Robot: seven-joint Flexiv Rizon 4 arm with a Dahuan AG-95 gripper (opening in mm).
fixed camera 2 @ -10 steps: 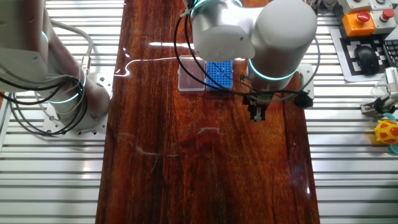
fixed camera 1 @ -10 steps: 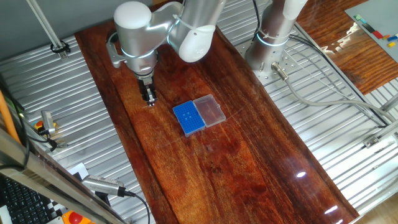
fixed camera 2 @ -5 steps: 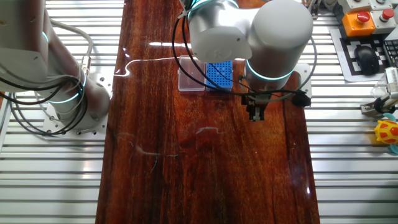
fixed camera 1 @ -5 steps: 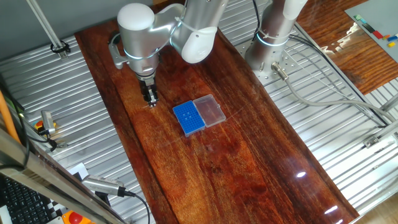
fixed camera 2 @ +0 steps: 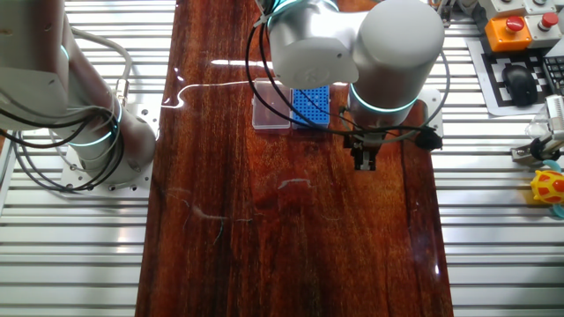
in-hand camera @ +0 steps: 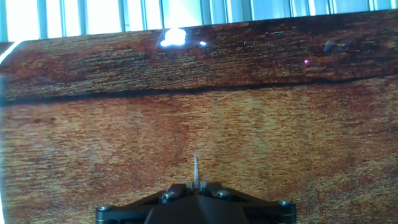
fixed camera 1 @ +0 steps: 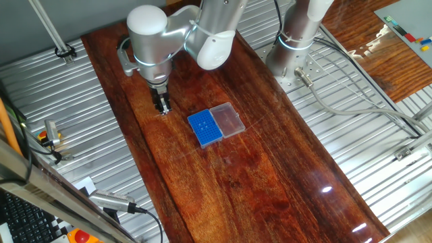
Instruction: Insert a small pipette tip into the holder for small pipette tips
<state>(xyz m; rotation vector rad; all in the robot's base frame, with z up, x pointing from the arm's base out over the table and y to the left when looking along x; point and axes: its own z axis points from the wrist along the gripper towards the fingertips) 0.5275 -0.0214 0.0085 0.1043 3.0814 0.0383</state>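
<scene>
The black two-finger gripper (in-hand camera: 196,186) points straight down at the table, its fingers drawn together at the bottom edge of the hand view. A thin, pale, needle-like pipette tip (in-hand camera: 196,168) sticks out from between them, so the gripper is clenched on this small tip, with its narrow end aimed at the wood below. In one fixed view the gripper (fixed camera 1: 162,106) hangs low over the dark reddish-brown wooden tabletop (fixed camera 1: 270,169), near the table's left side; whether the tip touches the surface cannot be told. The tip itself is too small to make out in either fixed view.

The holder for small pipette tips, a small bright-blue rectangular rack (fixed camera 1: 204,128) with a grid of tiny holes, lies flat on the wood to the gripper's side, near but clearly apart from it. A clear plastic lid (fixed camera 1: 227,120) lies open, joined to the rack's far edge. In the other fixed view the silver robot arm (fixed camera 2: 352,44) hides part of the blue rack (fixed camera 2: 310,106), and the gripper (fixed camera 2: 364,158) sits beside it.

Judging by this, the tip is already picked up and the carrying step is in hand; insertion is not yet done. The next move likely calls for travelling sideways until the tip is above the blue grid, lining its point up exactly with one empty hole, then lowering straight down with the tip kept upright before letting go.
</scene>
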